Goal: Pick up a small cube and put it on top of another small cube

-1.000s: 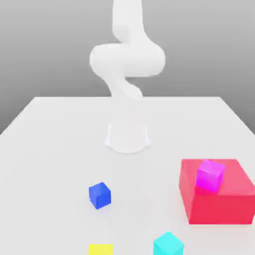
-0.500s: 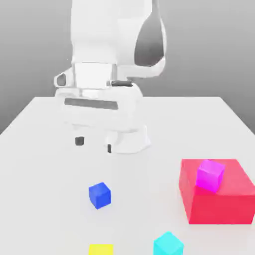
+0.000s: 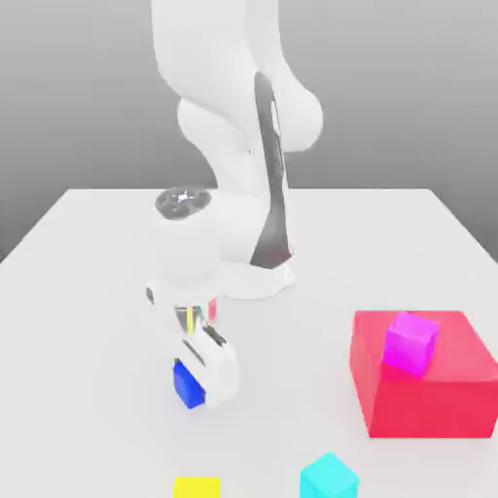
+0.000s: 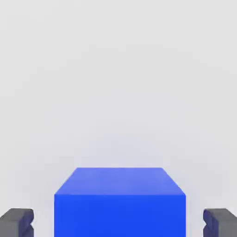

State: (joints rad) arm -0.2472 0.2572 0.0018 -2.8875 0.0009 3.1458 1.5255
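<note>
straddling the blue cube (image 4: 120,202), the gripper (image 4: 120,222) had one dark fingertip (image 4: 16,222) at its nine o'clock side and the other at three o'clock, each just beside a face with a sliver of white table (image 4: 118,69) between pad and cube, so i judged it not yet clamped: parted around the cube rather than holding it. in the exterior view the cube sat on the table at about seven o'clock from the arm's base (image 3: 248,277), tucked under the hand. to grasp well, the pads should meet both side faces squarely and together, low on the cube, before any lift. further along stood the cyan cube (image 3: 329,478), then the magenta cube (image 3: 409,341) atop the red block (image 3: 428,394).
</note>
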